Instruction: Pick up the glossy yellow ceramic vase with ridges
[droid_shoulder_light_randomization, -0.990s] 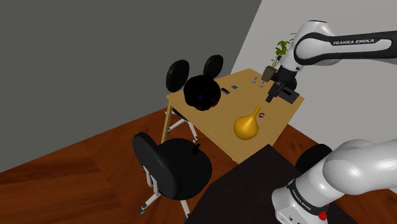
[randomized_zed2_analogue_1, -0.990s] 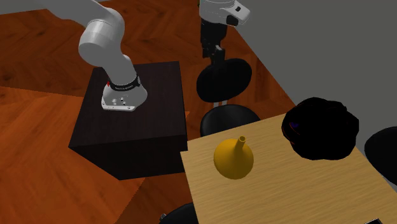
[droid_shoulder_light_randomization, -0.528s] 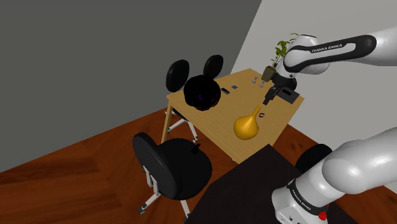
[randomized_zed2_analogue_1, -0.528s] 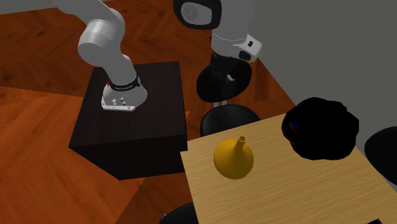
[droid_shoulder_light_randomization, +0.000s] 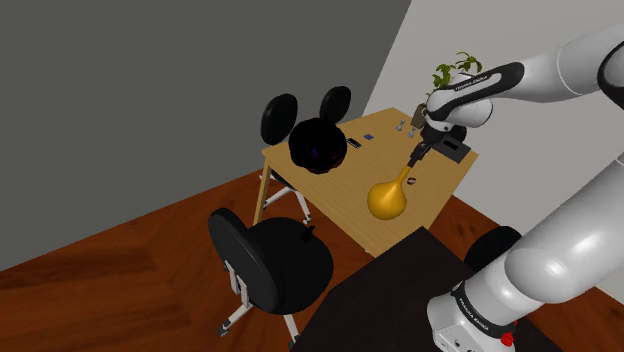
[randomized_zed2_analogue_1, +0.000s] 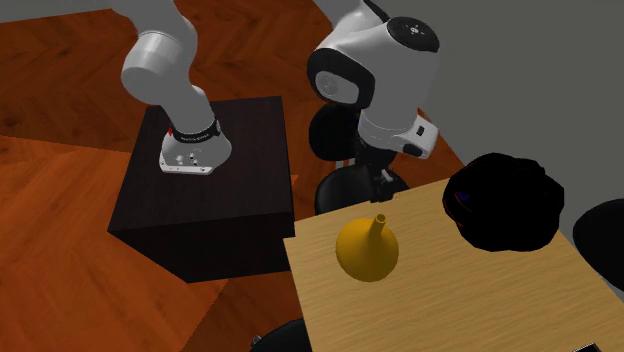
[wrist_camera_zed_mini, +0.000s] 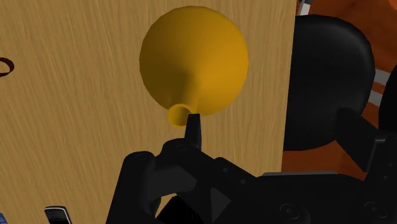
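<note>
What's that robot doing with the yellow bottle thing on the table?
A white robot arm is trying to pick up the yellow vase, which has a round belly and a thin neck. The vase sits on the wooden table, near the edge by the robot's stand. The black gripper hangs right at the top of the vase's neck, almost touching the rim in the wrist view. It has not grabbed or lifted the vase yet.

Arm (droid_shoulder_light_randomization: 560, 70) stretched forward, jaws wide open, pointing down.
</note>
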